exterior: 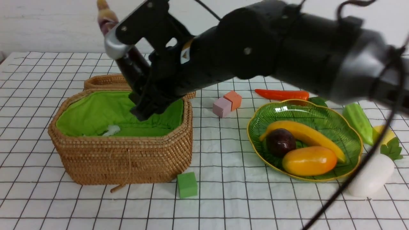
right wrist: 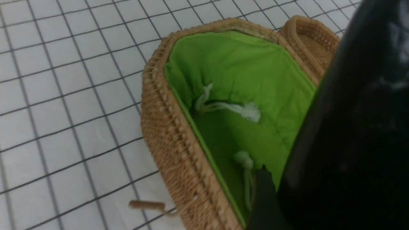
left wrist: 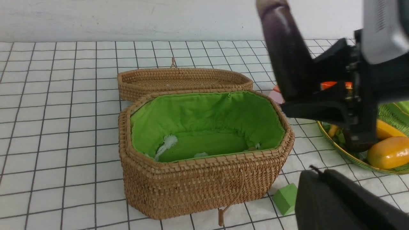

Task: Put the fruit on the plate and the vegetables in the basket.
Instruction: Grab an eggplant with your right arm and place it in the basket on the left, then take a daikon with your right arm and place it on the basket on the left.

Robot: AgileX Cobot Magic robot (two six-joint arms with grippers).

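The right gripper (exterior: 148, 103) is clamped on the lower body of the eggplant (exterior: 131, 68). The eggplant is held stem-up and slightly tilted. It hangs above the rear right part of the open basket (exterior: 121, 159), clear of the green lining. The basket lid (exterior: 105, 81) lies open behind the basket. White drawstring cords (right wrist: 246, 111) rest on the lining.

The left gripper (left wrist: 335, 198) shows only as a dark shape in the left wrist view, near the basket's front corner. Its jaws are pressed together and hold nothing.

The plate (exterior: 287, 113) stands to the right of the basket and carries the banana (exterior: 306, 134), mangosteen (exterior: 280, 142) and mango (exterior: 309, 160).

On the table (exterior: 38, 198):
- The carrot (exterior: 282, 94) lies just behind the plate.
- The gourd (exterior: 358, 121) lies at the plate's right side.
- The radish (exterior: 372, 175) lies at the plate's front right.
- A green cube (exterior: 187, 184) sits at the basket's front right corner.
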